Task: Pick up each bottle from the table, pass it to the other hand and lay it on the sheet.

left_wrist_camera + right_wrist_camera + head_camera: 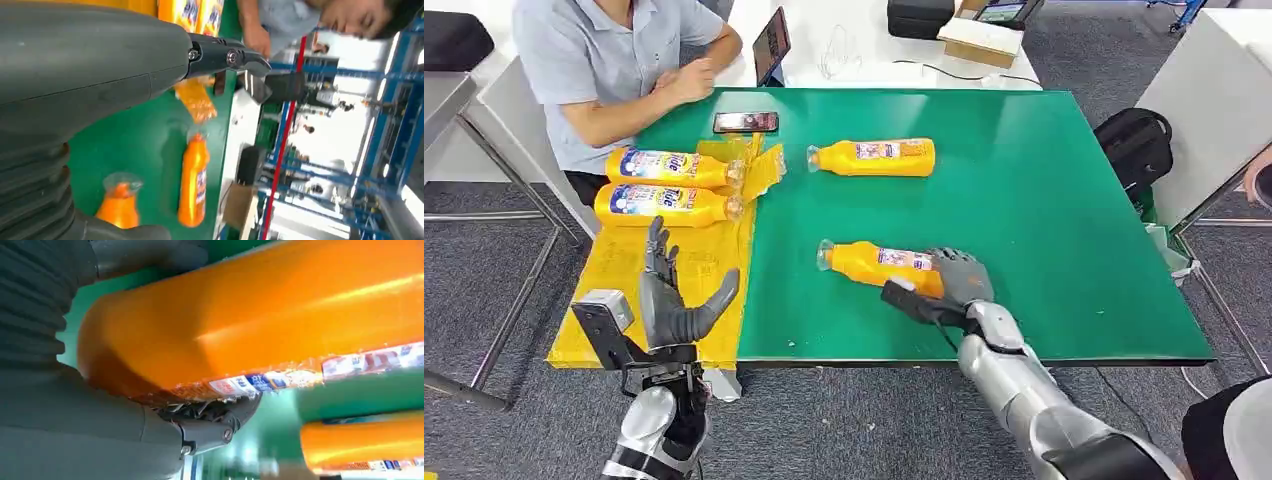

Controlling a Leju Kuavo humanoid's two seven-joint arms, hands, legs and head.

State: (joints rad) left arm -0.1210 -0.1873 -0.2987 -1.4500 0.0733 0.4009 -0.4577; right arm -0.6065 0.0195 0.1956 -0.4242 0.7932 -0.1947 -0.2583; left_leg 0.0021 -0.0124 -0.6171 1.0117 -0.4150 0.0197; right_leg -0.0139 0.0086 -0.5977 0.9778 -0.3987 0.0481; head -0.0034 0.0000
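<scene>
Right robot hand (952,283) is wrapped round the orange plastic bottle (879,264) lower centre — still at table level; left robot hand (674,300) waits empty, fingers spread.

Silver arms; grey ribbed wrist covers; dark-fingered hands, visible screws.

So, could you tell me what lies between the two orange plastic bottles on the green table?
Only bare green table separates the far bottle from the near bottle, seen in the head view.

Left hand (669,300) upright, fingers spread, empty; right hand (949,285) wrapped around a bottle (879,265)
</scene>
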